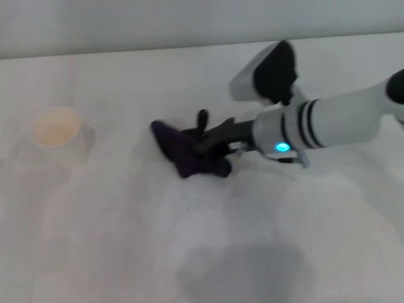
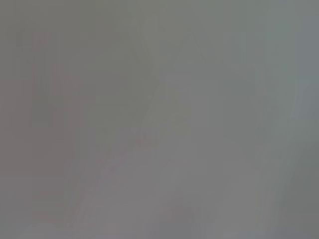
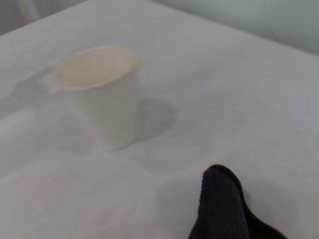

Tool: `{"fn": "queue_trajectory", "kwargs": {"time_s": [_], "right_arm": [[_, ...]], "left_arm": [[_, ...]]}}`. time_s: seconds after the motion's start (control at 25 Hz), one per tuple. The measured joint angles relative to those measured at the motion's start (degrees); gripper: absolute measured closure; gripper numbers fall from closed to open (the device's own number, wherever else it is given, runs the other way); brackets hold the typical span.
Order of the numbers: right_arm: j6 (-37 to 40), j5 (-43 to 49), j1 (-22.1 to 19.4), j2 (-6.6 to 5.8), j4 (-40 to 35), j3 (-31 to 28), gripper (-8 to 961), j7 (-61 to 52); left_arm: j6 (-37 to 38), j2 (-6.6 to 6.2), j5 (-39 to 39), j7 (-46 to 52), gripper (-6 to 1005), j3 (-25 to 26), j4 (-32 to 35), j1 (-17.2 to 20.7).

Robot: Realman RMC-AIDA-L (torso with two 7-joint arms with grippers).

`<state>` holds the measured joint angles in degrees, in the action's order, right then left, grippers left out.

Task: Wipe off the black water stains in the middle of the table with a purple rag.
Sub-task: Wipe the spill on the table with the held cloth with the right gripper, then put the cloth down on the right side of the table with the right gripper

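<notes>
One arm working: my right arm is reaching in low from the right, its gripper (image 1: 211,142) pinching the purple rag (image 1: 183,151) against the table (image 1: 126,240) near the middle. Left gripper isn't showing. I'm seeing a white paper cup (image 1: 58,134) standing well apart at the left; no black spot visible.

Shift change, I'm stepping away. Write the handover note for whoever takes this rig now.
Right gripper: on the purple rag, pressing it to the table near the middle; gripper closed on it.
Left gripper: not in view.
White paper cup: upright, to the robot's left of the rag, apart from it.
Black water stains: none visible; may be under the rag.
Still to do: lift the rag, confirm the spot is gone.
</notes>
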<state>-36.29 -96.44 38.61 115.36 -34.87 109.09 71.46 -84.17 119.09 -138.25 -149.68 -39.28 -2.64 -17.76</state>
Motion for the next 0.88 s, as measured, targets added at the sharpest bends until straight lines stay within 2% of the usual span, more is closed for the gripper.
{"fn": "queue_trajectory", "kwargs": {"time_s": [0.12, 0.24, 0.32, 0.48, 0.56, 0.68, 0.88], "right_arm": [[-2.3, 1.6, -1.5, -0.74, 0.8, -5.7, 870, 0.1], [-6.3, 4.9, -4.9, -1.27, -0.8, -14.3, 868, 1.5], [-10.0, 7.7, -7.7, -1.33, -2.8, -21.1, 867, 3.1], [-15.8, 11.7, -12.6, -1.29, -7.7, -28.8, 865, 3.7], [-18.2, 12.6, -14.9, -0.96, -9.8, -30.5, 864, 3.7], [-19.2, 12.9, -15.4, -0.64, -10.0, -30.3, 863, 3.8], [-17.7, 13.1, -15.0, -0.12, -9.4, -25.7, 861, 3.8]], "left_arm": [[0.0, 0.00, 0.0, 0.1, 138, 0.0, 0.0, 0.2], [0.0, 0.00, 0.0, 0.1, 138, 0.0, 0.0, 0.3], [0.0, 0.00, 0.0, 0.1, 138, 0.0, 0.0, 0.4], [0.0, 0.00, 0.0, 0.1, 137, 0.0, 0.0, 0.4], [0.0, 0.00, 0.0, 0.1, 137, 0.0, 0.0, 0.3], [0.0, 0.00, 0.0, 0.1, 138, 0.0, 0.0, 0.1], [0.0, 0.00, 0.0, 0.1, 138, 0.0, 0.0, -0.1]]}}
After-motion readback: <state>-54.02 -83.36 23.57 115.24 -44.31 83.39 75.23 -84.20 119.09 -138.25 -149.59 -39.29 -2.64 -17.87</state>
